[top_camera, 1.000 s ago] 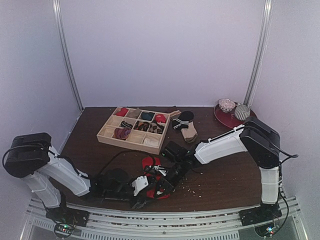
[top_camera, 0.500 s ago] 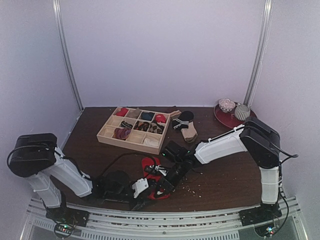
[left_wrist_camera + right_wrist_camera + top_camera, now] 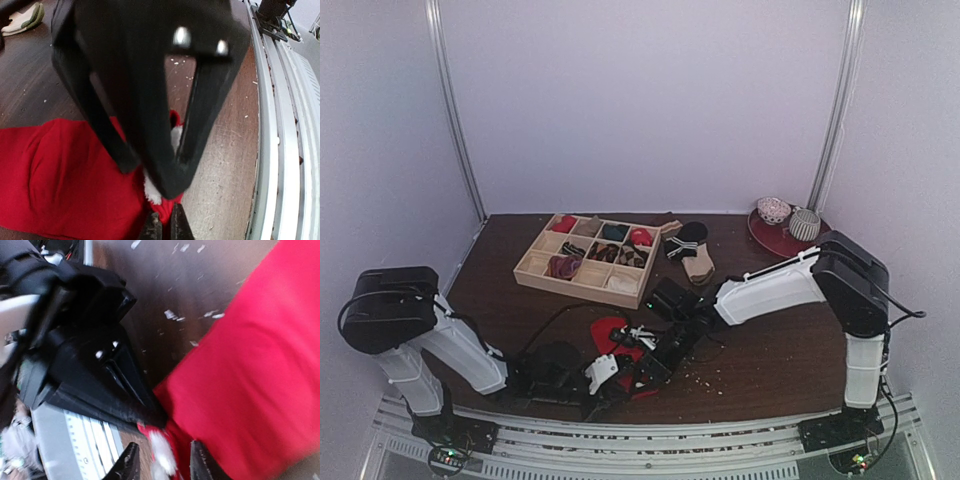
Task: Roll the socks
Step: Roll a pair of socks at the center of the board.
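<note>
I count my two arms, left arm (image 3: pixel 450 345) and right arm (image 3: pixel 770 290). One red sock (image 3: pixel 605 332), one striped sock (image 3: pixel 685 238), one tan sock (image 3: pixel 698 265), one wooden box (image 3: pixel 575 290), and one red plate (image 3: pixel 765 238) with two round things on it.

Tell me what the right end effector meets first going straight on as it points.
Most likely the red sock: its white-tufted corner sits between the right end effector's fingertips. The left end effector lies just behind it, though depth is unclear.
</note>
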### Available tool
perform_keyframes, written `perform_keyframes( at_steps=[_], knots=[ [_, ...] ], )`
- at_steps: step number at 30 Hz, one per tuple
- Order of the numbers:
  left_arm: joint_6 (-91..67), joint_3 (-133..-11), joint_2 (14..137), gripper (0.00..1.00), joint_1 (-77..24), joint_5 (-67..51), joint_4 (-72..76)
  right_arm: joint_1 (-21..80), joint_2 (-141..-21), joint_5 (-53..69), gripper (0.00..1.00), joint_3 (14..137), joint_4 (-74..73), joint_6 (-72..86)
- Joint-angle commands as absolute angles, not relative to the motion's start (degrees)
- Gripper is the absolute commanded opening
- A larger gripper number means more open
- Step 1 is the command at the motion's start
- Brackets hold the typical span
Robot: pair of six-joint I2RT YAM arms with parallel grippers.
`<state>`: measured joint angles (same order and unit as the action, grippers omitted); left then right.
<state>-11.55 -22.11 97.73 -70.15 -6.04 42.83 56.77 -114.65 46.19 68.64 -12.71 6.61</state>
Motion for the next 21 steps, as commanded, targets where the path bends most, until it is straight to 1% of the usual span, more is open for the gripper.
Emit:
perform_keyframes(
  at_steps=[1, 4, 6, 8, 10, 13, 21],
  knots=[
    [-17.0, -18.6, 98.5, 0.0, -69.4, -7.7, 41.2, 56.1, -104.1, 32.9, 0.38, 65.4, -12.9, 3.6],
    [-18.8, -17.6, 98.6, 0.0, -68.9, -8.9, 41.6, 56.4, -96.3, 27.0, 0.41, 60.5, -8.7, 2.8],
    [-19.6, -17.5, 98.8, 0.0, -68.5, -10.0, 41.7, 57.7, -89.1, 22.3, 0.44, 55.0, -1.6, 0.9],
    [-20.7, -17.5, 99.3, 0.0, -67.8, -12.0, 41.7, 61.0, -83.9, 17.2, 0.49, 48.3, 5.4, -5.5],
    [-21.6, -17.6, 100.1, 0.0, -67.1, -13.8, 41.8, 63.5, -80.8, 15.3, 0.53, 41.0, 13.8, -11.5],
    [-22.5, -17.8, 101.4, 0.0, -66.6, -15.7, 42.0, 65.5, -80.9, 13.5, 0.58, 33.4, 24.6, -18.3],
    [-24.1, -17.7, 101.8, 0.0, -66.6, -16.9, 41.8, 67.4, -92.1, 11.5, 0.58, 37.2, 24.8, -26.2]
  ],
)
